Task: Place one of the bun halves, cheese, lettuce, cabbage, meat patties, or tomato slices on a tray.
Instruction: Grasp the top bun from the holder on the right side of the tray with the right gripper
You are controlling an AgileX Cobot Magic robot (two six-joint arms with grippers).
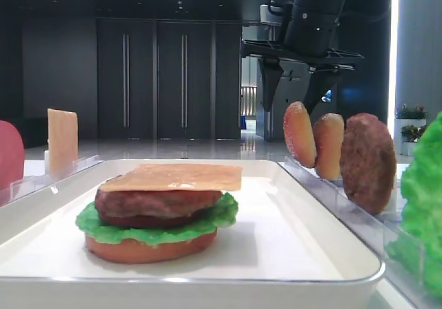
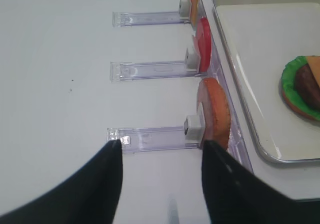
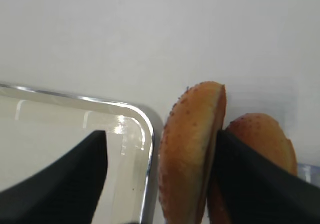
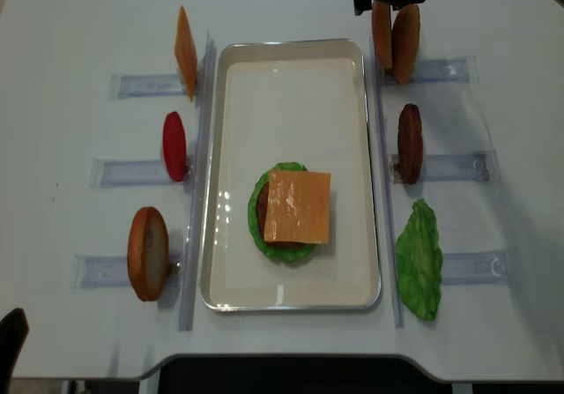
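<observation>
Right gripper spread wide, straddling the sesame bun top standing upright in its rack beside the tray, not clamped yet. Left gripper open, idle.

Standing at the back, left of centre: dark wall panels with tall vertical handles. Shining across the middle distance: glossy pale floor. Glowing down the right edge: bright vertical light strip. Sitting at far right: potted plants. Spreading below in the overhead view: white tabletop.
</observation>
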